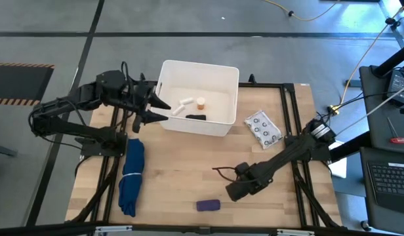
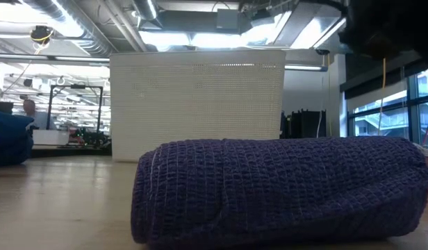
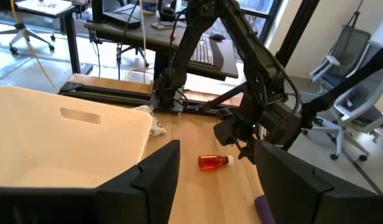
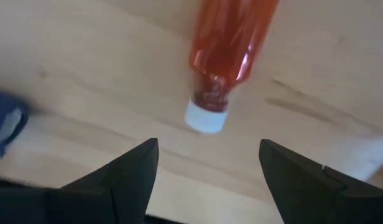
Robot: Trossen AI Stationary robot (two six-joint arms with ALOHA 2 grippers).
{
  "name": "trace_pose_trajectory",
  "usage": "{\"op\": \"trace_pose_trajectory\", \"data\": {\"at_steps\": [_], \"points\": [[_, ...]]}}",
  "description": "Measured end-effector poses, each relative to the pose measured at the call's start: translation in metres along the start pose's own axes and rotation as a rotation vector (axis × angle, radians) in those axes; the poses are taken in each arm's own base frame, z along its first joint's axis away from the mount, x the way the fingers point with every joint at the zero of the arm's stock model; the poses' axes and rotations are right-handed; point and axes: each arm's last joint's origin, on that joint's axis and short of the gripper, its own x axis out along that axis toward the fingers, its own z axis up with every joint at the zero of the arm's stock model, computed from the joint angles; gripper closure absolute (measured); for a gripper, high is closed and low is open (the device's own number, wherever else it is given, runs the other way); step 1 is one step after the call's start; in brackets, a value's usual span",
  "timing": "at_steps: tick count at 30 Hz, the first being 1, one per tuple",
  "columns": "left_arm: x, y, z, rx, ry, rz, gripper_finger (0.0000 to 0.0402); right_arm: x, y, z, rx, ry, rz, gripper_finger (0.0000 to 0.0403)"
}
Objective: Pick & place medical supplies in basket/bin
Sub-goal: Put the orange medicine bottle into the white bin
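Observation:
The white bin point(image 1: 199, 73) stands at the table's far middle and holds two white rolls point(image 1: 184, 105), an orange vial point(image 1: 201, 102) and a black piece point(image 1: 195, 117). My left gripper point(image 1: 157, 110) hovers open over the bin's left wall point(image 3: 73, 134). My right gripper point(image 4: 208, 146) is open and low over the table. Just ahead of its fingers the red tube point(image 4: 232, 37) lies flat, white cap point(image 4: 206, 118) toward them, untouched. The left wrist view shows the same tube point(image 3: 213, 162) beside that gripper point(image 3: 241, 134). A purple oblong point(image 1: 208, 205) lies near the table's near edge. A soft printed pouch lies right of the bin.
A long folded blue cloth point(image 1: 132, 176) lies on the table's left side. The purple oblong point(image 2: 283, 191) fills the low view in front of the bin point(image 2: 196, 104). Bare wood shows between the bin and the right gripper. Desks, chairs and cables stand beyond the table.

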Motion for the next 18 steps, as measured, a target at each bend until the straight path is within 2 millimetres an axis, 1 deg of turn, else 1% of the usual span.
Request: {"op": "trace_pose_trajectory", "data": {"at_steps": [7,13,18], "points": [[0.000,0.000,-0.001,0.012,0.008,0.002,0.0201,0.006,0.002,0.001,0.016,-0.006,-0.021,0.0124],[0.000,0.000,-0.001,0.010,0.013,0.003,0.0201,0.011,0.002,-0.003,0.028,-0.034,-0.031,0.0124],[0.000,0.001,-0.003,0.005,0.027,0.006,0.0201,0.027,-0.003,-0.007,0.054,-0.024,-0.021,0.0124]]}}
